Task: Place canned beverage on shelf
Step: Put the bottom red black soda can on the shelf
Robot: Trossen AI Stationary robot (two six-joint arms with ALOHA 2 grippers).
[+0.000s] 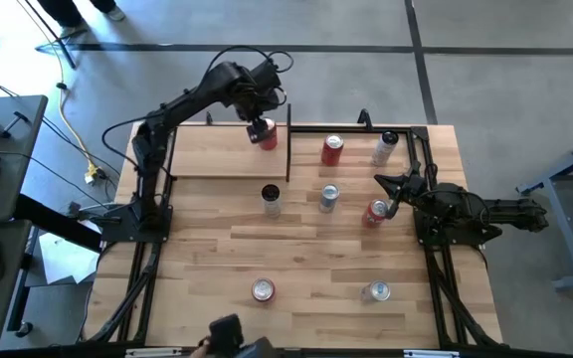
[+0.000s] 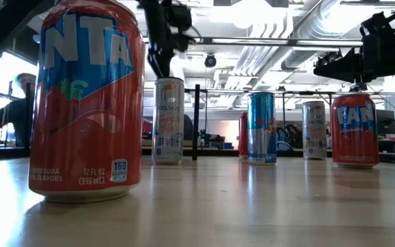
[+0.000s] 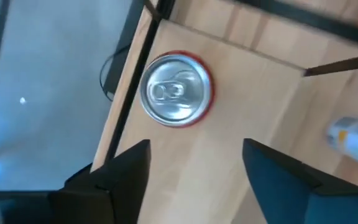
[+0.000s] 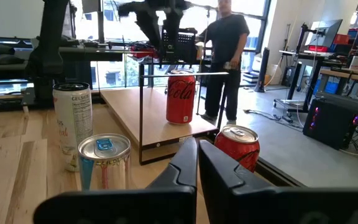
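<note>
That red can is rigid but thin-walled and slick, probably hefty if it's full, so you'd want to grip it mid-body, not squeeze hard near the rim. It's standing upright on the shelf, right at the end by the black upright. Your left gripper hovers straight above it, jaws spread wide and empty, can top clear of both fingers. Right gripper sits closed, off over the right side of the table.
</note>
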